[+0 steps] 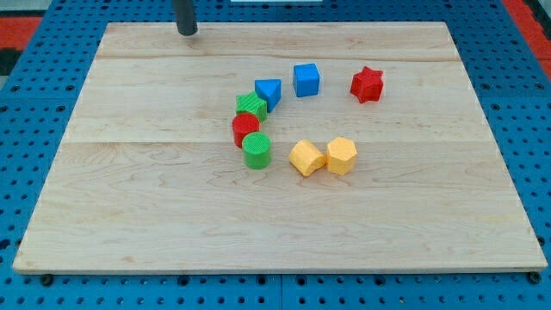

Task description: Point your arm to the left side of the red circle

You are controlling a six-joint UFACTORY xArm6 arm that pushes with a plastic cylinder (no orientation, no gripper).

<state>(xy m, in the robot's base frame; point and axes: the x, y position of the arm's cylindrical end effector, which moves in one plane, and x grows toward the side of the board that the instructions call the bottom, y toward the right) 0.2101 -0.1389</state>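
Note:
The red circle block (244, 127) lies near the middle of the wooden board (129, 189). It touches a green block (251, 106) just above it and a green cylinder (256, 150) just below it. My tip (187, 32) is at the board's top edge, well up and to the view's left of the red circle, clear of all blocks.
A blue triangle block (269, 91) and a blue cube (306, 79) lie above and right of the red circle. A red star (367, 83) lies at the right. Two yellow blocks (306, 158) (341, 155) sit side by side below them.

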